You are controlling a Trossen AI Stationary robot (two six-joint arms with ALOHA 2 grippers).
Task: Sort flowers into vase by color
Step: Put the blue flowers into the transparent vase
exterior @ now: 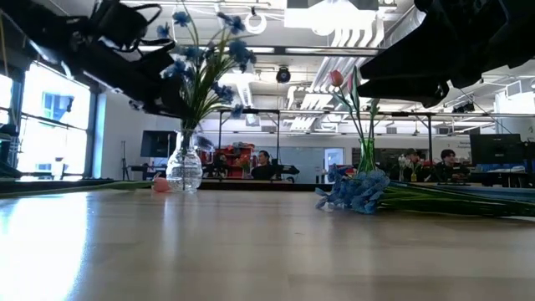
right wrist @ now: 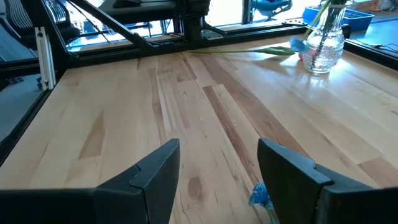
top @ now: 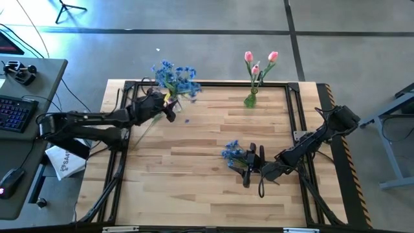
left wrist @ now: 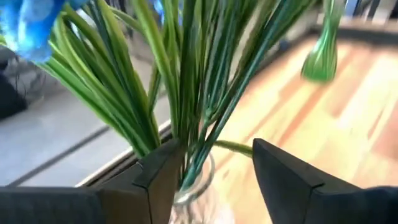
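A clear glass vase (exterior: pixel 184 169) at the table's far left holds a bunch of blue flowers (top: pixel 176 77). My left gripper (left wrist: pixel 214 174) is open at the vase's neck (left wrist: pixel 194 186), with the green stems (left wrist: pixel 186 93) rising between its fingers. A green vase (top: pixel 250 99) at the far middle holds three pink tulips (top: pixel 259 61). One blue flower (top: pixel 233 153) lies flat on the table's near right, its stems (exterior: pixel 451 201) pointing right. My right gripper (right wrist: pixel 217 168) hangs open just above it; the blossom (right wrist: pixel 259 195) shows by one finger.
A loose green stem with a pink tulip bloom lies on the table beside the clear vase (right wrist: pixel 323 46). The pink bloom (exterior: pixel 159 185) lies at that vase's foot. A black frame (top: pixel 294 110) borders the table. A desk with a keyboard (top: pixel 14 111) stands left.
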